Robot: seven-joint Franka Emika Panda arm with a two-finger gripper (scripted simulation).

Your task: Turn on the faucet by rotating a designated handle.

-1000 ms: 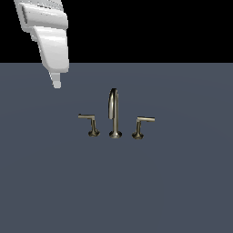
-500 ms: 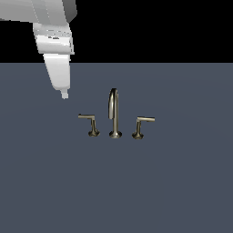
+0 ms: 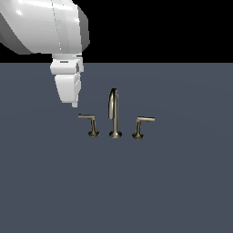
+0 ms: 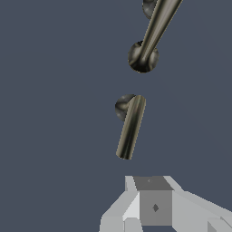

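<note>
The faucet (image 3: 113,113) is a small brass-grey set with a tall arched spout between two levers. The designated handle (image 3: 88,122) stands on the exterior view's left, its thin bar pointing leftward. My gripper (image 3: 74,104) hangs just above and a little to the left of that bar's free end, apart from it, fingers together and holding nothing. In the wrist view the handle (image 4: 130,127) lies ahead of my gripper (image 4: 152,183), with the spout (image 4: 152,31) beyond it.
The twin lever (image 3: 142,125) stands on the exterior view's right of the spout, its bar pointing rightward. Everything sits on a flat dark blue-grey surface (image 3: 173,182). The arm's bulky white link (image 3: 45,25) fills the upper left.
The gripper has come down and moved toward the exterior view's right, ending close above the tip of the left lever's bar. The faucet and both levers have not moved.
</note>
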